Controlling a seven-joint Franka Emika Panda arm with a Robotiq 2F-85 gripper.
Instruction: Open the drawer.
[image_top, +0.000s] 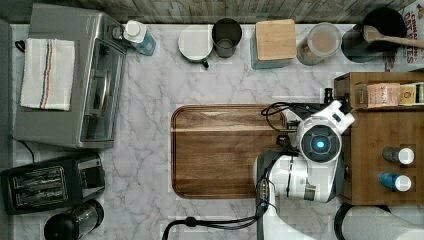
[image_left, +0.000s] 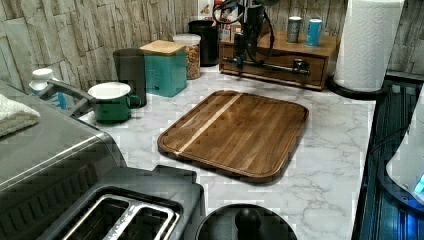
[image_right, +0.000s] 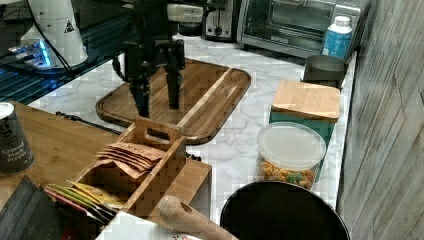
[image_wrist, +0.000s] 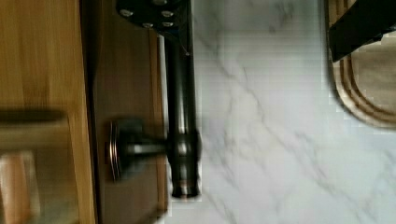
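The drawer (image_left: 280, 76) is the medium-brown front of the wooden cabinet at the back of the left view, and it looks flush with the cabinet. Its long black bar handle (image_left: 272, 66) runs across it on two posts. My gripper (image_left: 240, 56) hangs fingers-down at the handle's left end in the left view. In the wrist view the handle (image_wrist: 180, 107) runs along the drawer front (image_wrist: 126, 84); one finger (image_wrist: 154, 14) sits over the bar and the other finger (image_wrist: 359, 28) stands far off above the cutting board's edge. In the right view the gripper (image_right: 157, 102) is open, its fingers spread wide.
A dark wooden cutting board (image_top: 225, 150) lies on the marble counter just beside the arm (image_top: 320, 142). Spice bottles (image_left: 314, 31) stand on the cabinet, with a paper towel roll (image_left: 367, 40) beside it. A teal canister (image_left: 165, 70), jars and a toaster oven (image_top: 75, 80) line the counter's edges.
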